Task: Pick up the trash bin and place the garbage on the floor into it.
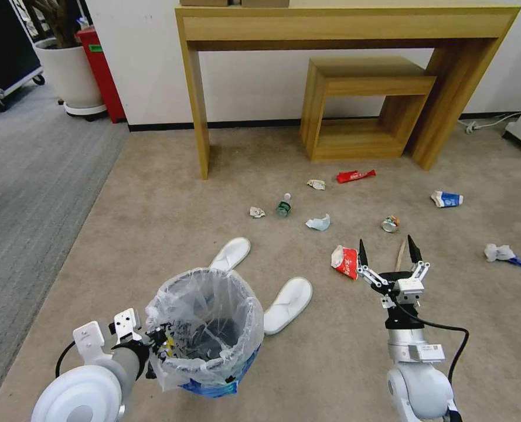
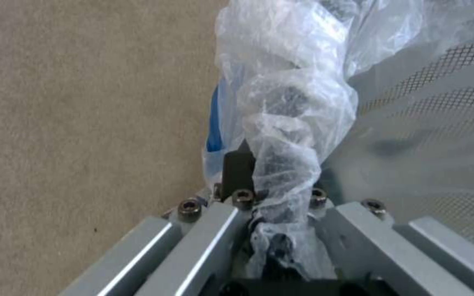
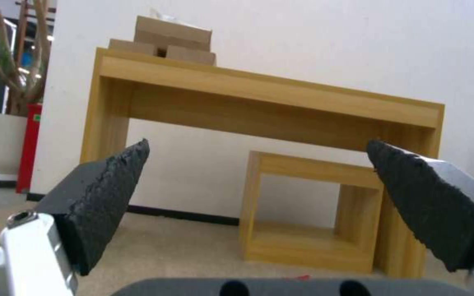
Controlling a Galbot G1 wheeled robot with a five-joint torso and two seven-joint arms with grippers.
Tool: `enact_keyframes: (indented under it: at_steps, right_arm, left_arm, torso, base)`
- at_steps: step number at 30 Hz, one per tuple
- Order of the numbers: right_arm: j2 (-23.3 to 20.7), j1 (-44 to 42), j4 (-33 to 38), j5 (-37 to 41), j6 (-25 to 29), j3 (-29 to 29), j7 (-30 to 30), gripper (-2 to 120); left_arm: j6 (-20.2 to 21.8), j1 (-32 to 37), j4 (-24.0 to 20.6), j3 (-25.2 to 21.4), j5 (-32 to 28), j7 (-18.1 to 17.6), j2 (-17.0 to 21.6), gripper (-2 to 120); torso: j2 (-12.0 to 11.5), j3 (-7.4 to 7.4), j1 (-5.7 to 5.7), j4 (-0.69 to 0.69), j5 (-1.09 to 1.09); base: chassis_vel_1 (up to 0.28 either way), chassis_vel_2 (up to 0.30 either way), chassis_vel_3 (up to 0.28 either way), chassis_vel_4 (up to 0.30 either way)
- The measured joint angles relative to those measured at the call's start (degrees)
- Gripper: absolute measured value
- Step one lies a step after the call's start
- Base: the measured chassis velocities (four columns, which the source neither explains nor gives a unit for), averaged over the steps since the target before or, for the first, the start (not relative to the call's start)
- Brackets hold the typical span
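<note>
Nearest the head camera are the robot's two arms, low in the frame. The left gripper [image 1: 155, 339] is pinched on the near rim of the trash bin [image 1: 204, 328], its jaws pressed together over bunched clear plastic liner; from the left wrist, the crinkled bag [image 2: 286, 123] runs straight out from between the jaws, with mesh bin wall to one side and a strip of blue beside it. The bin hangs upright from that grip above the floor [image 1: 155, 205], a beige carpet. It looks light and fairly stiff, but the liner is thin and slippery, so a hold on plastic alone could slide; the rim itself is the safer place to grip. The right gripper [image 1: 389, 251] hovers with its jaws spread wide and nothing between them. Two white slippers [image 1: 288, 303] lie just beyond the bin, between the two grippers; they are soft and bulky, best taken at an edge. A red wrapper [image 1: 345, 261] lies just beside the right jaws on their inner side, thin and crinkly. A thin wooden stick [image 1: 399, 255] lies on the floor below and beyond those open jaws. Beyond them lie a crushed can [image 1: 390, 223], a small clear bottle [image 1: 283, 206], a blue-white carton [image 1: 446, 199] and crumpled white paper [image 1: 319, 223], all light and easily deformed.
</note>
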Motion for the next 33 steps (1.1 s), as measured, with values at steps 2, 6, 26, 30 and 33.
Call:
enact_keyframes:
  at_steps: [2, 6, 26, 30, 33]
  right_arm:
    - [0.0, 0.0, 0.0, 0.0, 0.0, 0.0, 0.0, 100]
    - [-0.1, 0.1, -0.1, 0.1, 0.0, 0.0, 0.0, 100]
    - [-0.3, 0.1, -0.2, 1.1, 0.0, 0.3, -1.3, 100]
    - [-0.3, 0.1, -0.2, 1.2, 0.0, 0.3, -1.4, 100]
    - [-0.2, 0.1, -0.4, 1.2, 0.1, 0.2, -1.4, 100]
  left_arm:
    - [0.0, 0.0, 0.1, 0.0, 0.0, 0.0, 0.0, 0]
    - [0.0, -0.2, 0.2, 0.1, -0.1, 0.0, 0.0, 0]
    - [-0.1, -0.1, 0.4, 0.6, -0.1, -0.1, 0.1, 0]
    - [-0.1, -0.1, 0.4, 0.6, -0.1, -0.1, 0.1, 0]
    - [-0.1, -0.1, 0.5, 0.9, 0.1, -0.1, 0.0, 0]
  torso:
    - [0.0, 0.00, 0.00, 0.00, -0.01]
    - [0.0, 0.00, 0.00, -0.01, 0.00]
    - [0.0, -0.01, 0.00, -0.01, 0.00]
    - [0.0, -0.01, 0.00, -0.01, 0.00]
    - [0.0, 0.00, 0.00, 0.00, 0.00]
  base:
    - [-0.046, 0.080, 0.054, -0.058]
    - [-0.041, 0.047, 0.055, -0.046]
    - [-0.058, 0.058, 0.063, -0.062]
    - [-0.113, 0.119, 0.103, -0.109]
    - [-0.099, 0.116, 0.111, -0.106]
